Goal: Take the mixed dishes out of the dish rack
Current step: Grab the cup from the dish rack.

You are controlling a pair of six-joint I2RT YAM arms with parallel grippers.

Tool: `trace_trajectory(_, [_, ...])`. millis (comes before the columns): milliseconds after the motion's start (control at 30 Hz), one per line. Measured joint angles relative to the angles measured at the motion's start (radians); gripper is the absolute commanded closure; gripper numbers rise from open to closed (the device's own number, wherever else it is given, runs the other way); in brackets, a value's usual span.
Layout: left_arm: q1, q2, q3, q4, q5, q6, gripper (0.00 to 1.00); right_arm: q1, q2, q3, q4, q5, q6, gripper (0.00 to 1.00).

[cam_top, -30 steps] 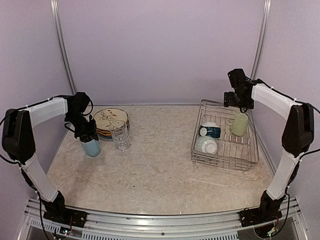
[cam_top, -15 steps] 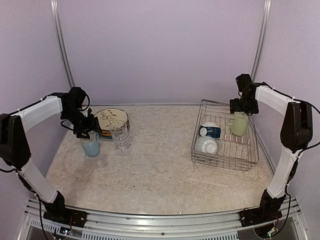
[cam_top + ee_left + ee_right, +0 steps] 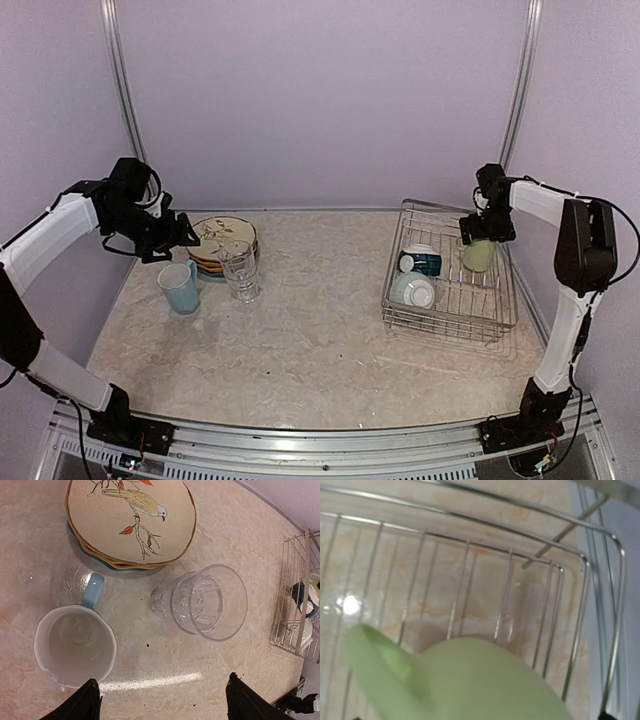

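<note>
The light blue mug (image 3: 180, 287) stands upright on the table, also in the left wrist view (image 3: 75, 645). Beside it are the clear glass tumbler (image 3: 240, 272) and the stacked plates (image 3: 222, 240), cream leaf-patterned plate on top. My left gripper (image 3: 172, 240) hovers open and empty above the mug. The silver wire dish rack (image 3: 495, 310) holds a teal-and-white bowl (image 3: 420, 262), a white bowl (image 3: 413, 291) and the pale green mug (image 3: 478, 255). My right gripper (image 3: 480, 228) sits just above the green mug (image 3: 485, 680), its fingertips barely showing, wide apart.
The dish rack stands at the right, close to the right wall and rear corner. The plates, tumbler and blue mug cluster at the left rear. A metal rail runs along the table's near edge. The rack's edge shows in the left wrist view (image 3: 300, 595).
My left gripper let go of the light blue mug and rose almost straight up. My right gripper moved down and right, close over the green mug.
</note>
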Motion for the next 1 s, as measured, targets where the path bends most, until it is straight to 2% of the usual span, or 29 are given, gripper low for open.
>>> trace_trajectory(167, [0.0,-0.04,0.0,0.002,0.01,0.0,0.17,-0.021,0.021,-0.006,0.012,-0.023,-0.023,0.01])
trace_trajectory(267, [0.0,-0.065,0.0,0.003,0.018,-0.001,0.17,-0.024,0.025,-0.017,0.022,-0.032,-0.034,0.07])
trace_trajectory(433, [0.0,-0.088,0.0,0.003,0.028,-0.003,0.17,-0.024,0.055,-0.017,0.042,-0.061,-0.042,0.12])
trace_trajectory(567, [0.0,-0.093,0.0,0.003,0.04,-0.006,0.17,-0.026,0.065,-0.017,0.053,-0.08,-0.043,0.25])
trace_trajectory(667, [0.0,-0.095,0.0,0.003,0.044,-0.007,0.17,-0.026,0.065,-0.017,0.068,-0.099,-0.035,0.43])
trace_trajectory(800, [0.0,-0.107,0.0,0.003,0.048,-0.011,0.17,-0.026,0.053,-0.037,0.095,-0.127,-0.028,0.6])
trace_trajectory(1000, [-0.003,-0.152,0.0,0.003,0.061,-0.021,0.17,-0.027,-0.036,-0.11,0.133,-0.179,0.006,0.78])
